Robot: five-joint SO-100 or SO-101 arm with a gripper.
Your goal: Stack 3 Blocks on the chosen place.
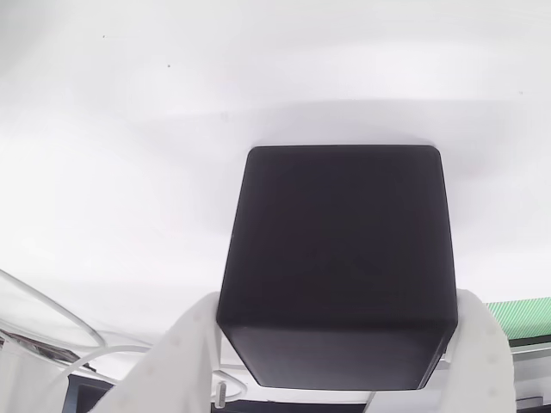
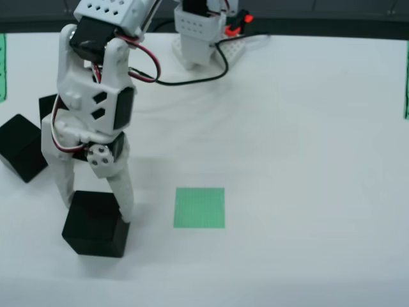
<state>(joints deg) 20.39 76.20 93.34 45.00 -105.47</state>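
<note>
- In the view from above, the gripper (image 2: 97,203) pinches a black block (image 2: 96,224) between its two white fingers (image 2: 121,188), left of the green striped square (image 2: 199,207) on the white bench (image 2: 307,160).
- The square lies bare.
- Two more blocks (image 2: 22,146) sit at the left edge, behind the arm.
- The view that rides on the gripper shows the held block (image 1: 337,258) flanked by both fingers (image 1: 172,361).

Behind the white arm (image 2: 89,109), a black block (image 2: 48,105) is mostly hidden, and the left edge clips a green strip (image 2: 2,67).
</note>
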